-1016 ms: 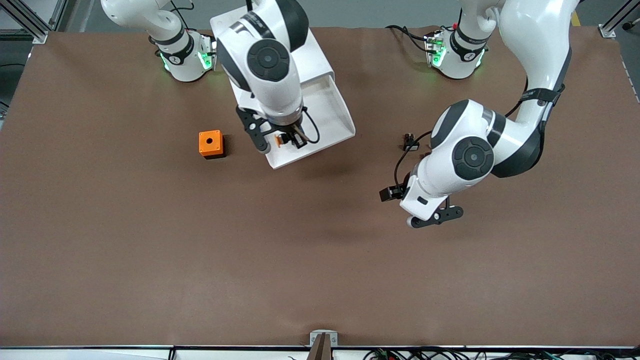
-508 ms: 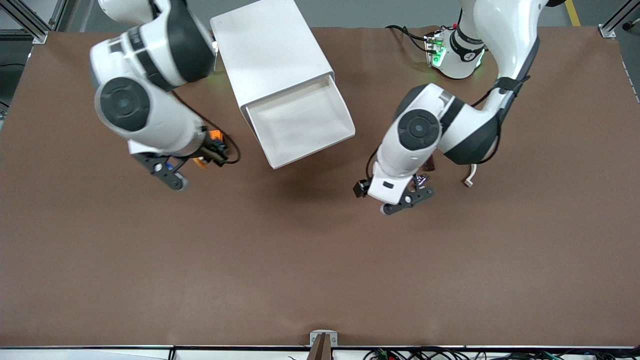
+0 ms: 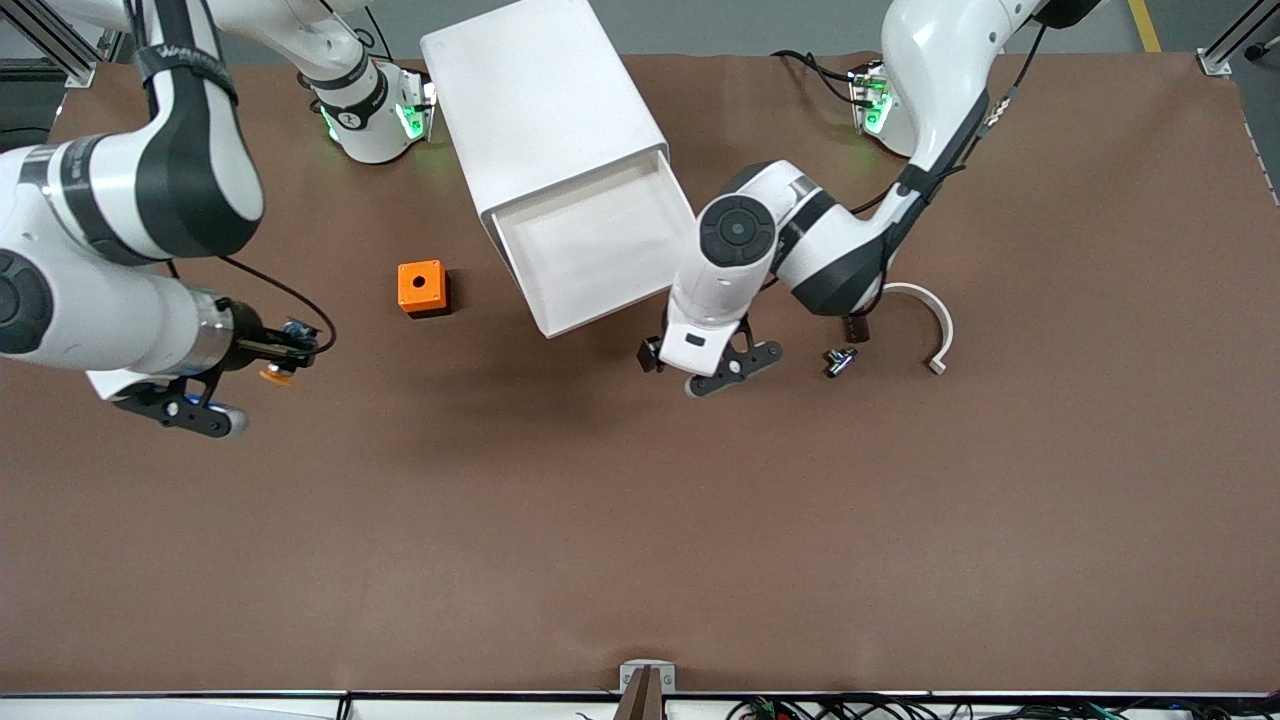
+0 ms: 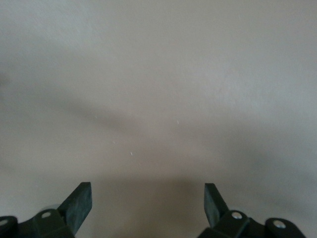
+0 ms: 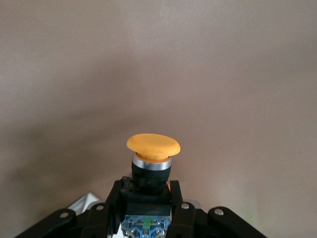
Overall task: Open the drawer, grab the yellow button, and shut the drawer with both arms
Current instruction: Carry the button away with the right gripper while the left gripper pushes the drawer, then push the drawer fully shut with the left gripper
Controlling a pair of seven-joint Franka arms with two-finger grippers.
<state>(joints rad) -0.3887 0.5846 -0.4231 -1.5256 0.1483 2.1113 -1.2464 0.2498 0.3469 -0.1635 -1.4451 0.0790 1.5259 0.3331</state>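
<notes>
Right pincer (image 5: 148, 198) gripping button (image 5: 153, 145) over bare surface (image 3: 640, 520); left pincer (image 4: 147, 208) hanging wide beside open drawer (image 3: 600, 250).

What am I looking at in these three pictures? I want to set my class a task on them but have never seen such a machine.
Two white robot arms work at a brown table. The wide picture looks down from across the table; the other two come from cameras on each wrist. The right gripper, over bare table at the right arm's end, is shut on a small button with an orange-yellow cap. The left gripper is open and empty, just in front of the pulled-out drawer of a white cabinet. An orange cube sits beside the drawer.
</notes>
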